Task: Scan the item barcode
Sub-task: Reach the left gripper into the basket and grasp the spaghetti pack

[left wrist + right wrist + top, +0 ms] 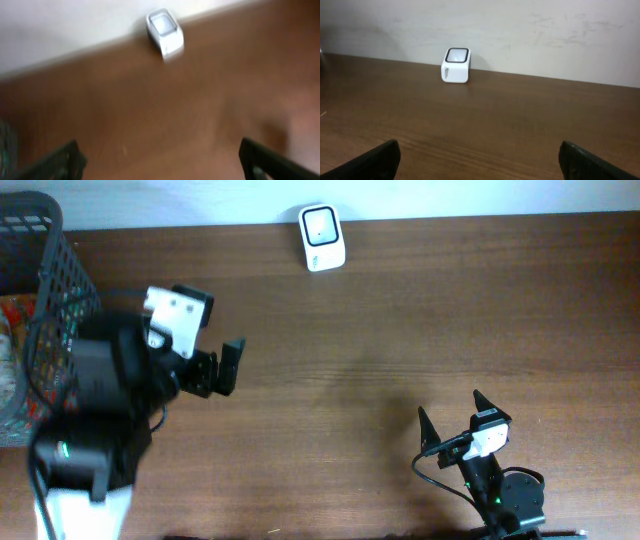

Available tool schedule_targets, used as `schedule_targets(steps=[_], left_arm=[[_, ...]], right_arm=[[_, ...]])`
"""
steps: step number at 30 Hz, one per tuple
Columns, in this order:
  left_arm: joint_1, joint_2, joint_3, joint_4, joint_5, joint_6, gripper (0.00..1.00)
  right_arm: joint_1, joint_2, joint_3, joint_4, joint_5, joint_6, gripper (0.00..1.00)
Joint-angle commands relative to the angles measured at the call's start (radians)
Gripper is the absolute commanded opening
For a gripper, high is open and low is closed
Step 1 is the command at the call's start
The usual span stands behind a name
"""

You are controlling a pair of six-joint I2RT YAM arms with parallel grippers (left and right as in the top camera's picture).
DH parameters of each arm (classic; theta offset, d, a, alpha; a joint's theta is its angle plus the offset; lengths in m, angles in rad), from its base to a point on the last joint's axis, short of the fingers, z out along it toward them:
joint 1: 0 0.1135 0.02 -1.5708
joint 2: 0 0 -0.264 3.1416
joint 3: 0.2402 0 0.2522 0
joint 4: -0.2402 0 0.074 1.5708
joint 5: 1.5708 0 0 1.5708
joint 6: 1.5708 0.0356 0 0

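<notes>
Scanner (322, 237) shows everywhere; basket (55, 275) overhead and at the left wrist view's edge; left pincer (160, 152) and right pincer (450, 408) gape empty.

Small white scanner (322, 237), upright, far edge of table (400, 330)

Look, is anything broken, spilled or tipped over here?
Nothing stands out. The white scanner sits upright at the far edge, the black basket stands at left, and the left pincer and right pincer hang open, empty.

Brown wooden table (400, 330) (grain visible) against a scuffed white wall (520, 30).
</notes>
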Motion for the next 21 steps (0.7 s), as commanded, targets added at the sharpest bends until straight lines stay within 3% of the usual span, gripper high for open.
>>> schedule_targets(steps=[1,3,7,9,12,15,21], left_arm=[[-0.001,0.247,0.347,-0.214,0.041,-0.005,0.99],[-0.001,0.352,0.433,-0.252,0.043,-0.005,0.99],[-0.001,0.436,0.434,-0.222,0.042,-0.006,0.99],[0.045,0.434,0.506,-0.22,-0.067,-0.146,0.99],[0.231,0.433,0.649,-0.235,-0.147,-0.281,0.99],[0.489,0.431,0.666,-0.267,-0.265,-0.402,0.99],[0.847,0.458,0.657,-0.264,-0.264,-0.447,1.0]], right_arm=[[-0.006,-0.008,-0.007,-0.002,-0.005,0.003,0.99],[-0.006,-0.008,-0.007,-0.002,-0.005,0.003,0.99],[-0.006,-0.008,-0.007,-0.002,-0.005,0.003,0.99],[-0.006,-0.008,-0.007,-0.002,-0.005,0.003,0.99],[-0.006,-0.008,-0.007,-0.002,-0.005,0.003,0.99],[-0.006,-0.008,-0.007,-0.002,-0.005,0.003,0.99],[-0.006,-0.008,-0.007,-0.002,-0.005,0.003,0.99]])
